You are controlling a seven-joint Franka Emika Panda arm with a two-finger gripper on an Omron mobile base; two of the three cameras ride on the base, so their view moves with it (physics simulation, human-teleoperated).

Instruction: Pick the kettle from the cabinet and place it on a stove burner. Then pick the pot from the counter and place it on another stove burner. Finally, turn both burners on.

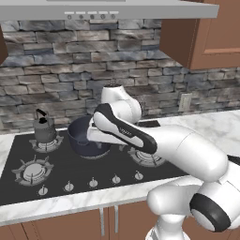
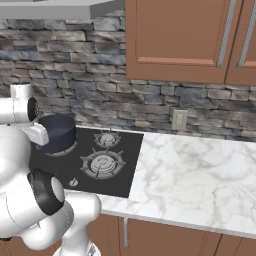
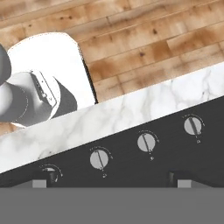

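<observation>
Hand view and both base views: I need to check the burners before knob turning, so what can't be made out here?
- Wide dark blue-black pot: left base view, white arm covers its right side and its burner.
- Small dark grey kettle: burner beneath mostly hidden.
- Round grey knobs: hand view, markings too small.
- Tool: fingertips barely visible.

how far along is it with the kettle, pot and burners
Both placements look done: the kettle sits on the back-left burner and the pot on the ring beside it. In hand: the open gripper hangs empty over the front knobs. Left: turning both burners on; no flame shows.
</observation>
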